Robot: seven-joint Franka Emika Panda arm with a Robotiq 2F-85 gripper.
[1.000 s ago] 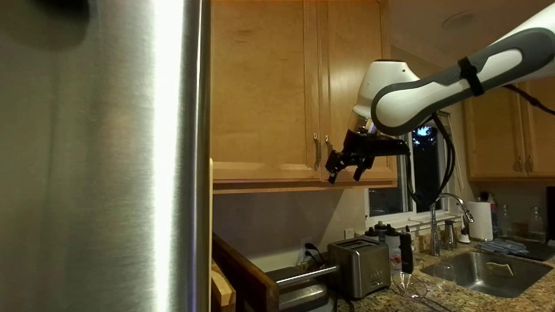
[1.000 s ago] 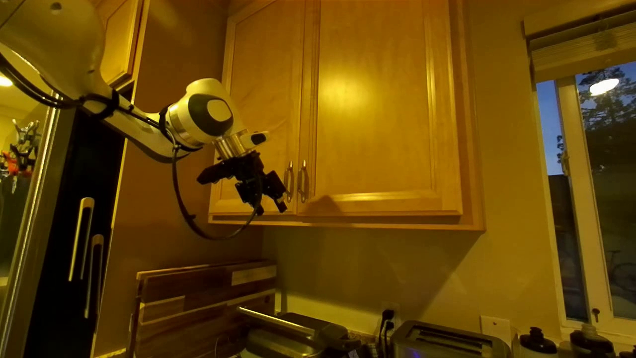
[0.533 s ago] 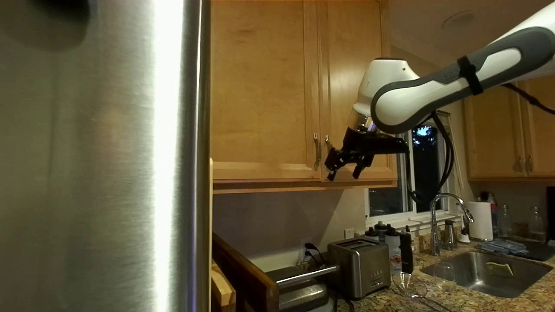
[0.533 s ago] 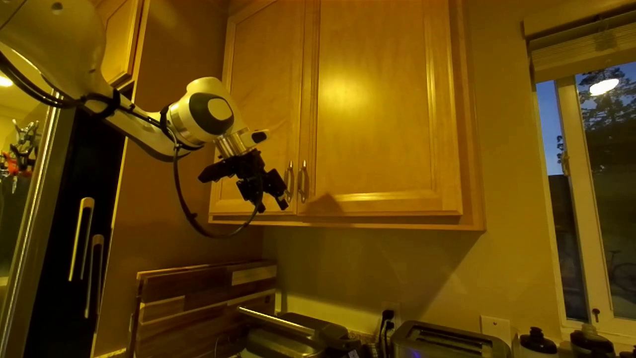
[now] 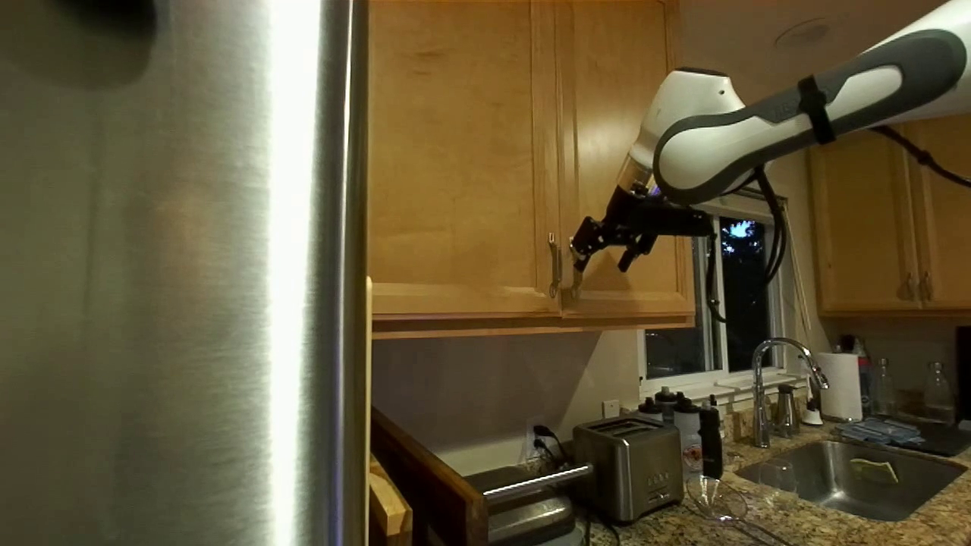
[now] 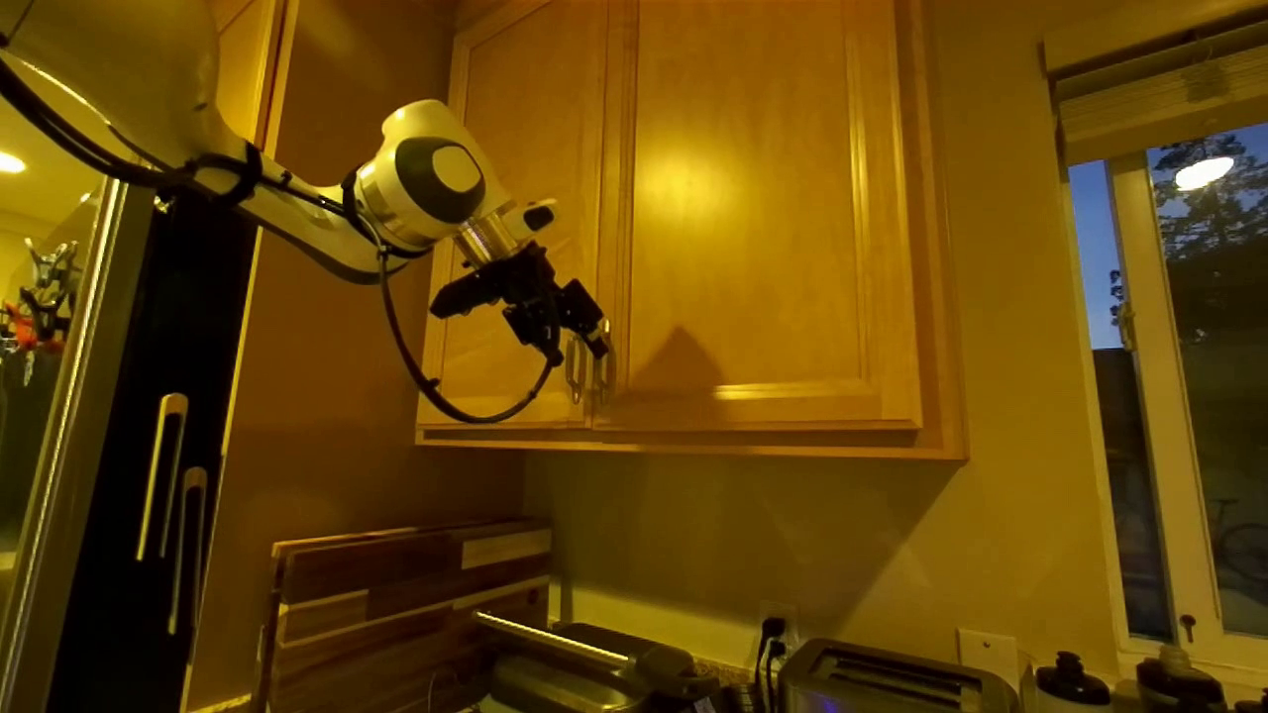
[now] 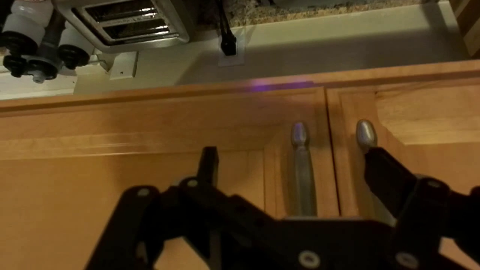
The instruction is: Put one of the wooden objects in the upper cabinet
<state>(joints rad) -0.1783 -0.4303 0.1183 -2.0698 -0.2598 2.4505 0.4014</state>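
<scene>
The upper cabinet (image 5: pixel 455 167) is honey-coloured wood with both doors shut; it also shows in an exterior view (image 6: pixel 753 248) and the wrist view (image 7: pixel 93 187). Two silver bar handles (image 7: pixel 305 180) stand side by side at the door seam. My gripper (image 5: pixel 604 265) is open and empty in front of the handles, tilted downward; it also shows in an exterior view (image 6: pixel 577 351). In the wrist view one handle lies between the fingers, and the right finger covers part of the other handle. I cannot tell whether it touches. Wooden boards (image 6: pixel 396 614) lean upright below; they also show in an exterior view (image 5: pixel 428 478).
A steel fridge (image 5: pixel 190 303) fills one side of an exterior view. Below the cabinet are a toaster (image 5: pixel 630 466), a metal appliance with a bar handle (image 5: pixel 531 516), and several bottles (image 5: pixel 689 432). A sink (image 5: pixel 850 478) and faucet (image 5: pixel 761 394) stand beyond.
My gripper has risen from the cabinet's bottom edge to the level of the handles and come nearer to them, mostly in the last half second. It stays open; the doors have not moved.
</scene>
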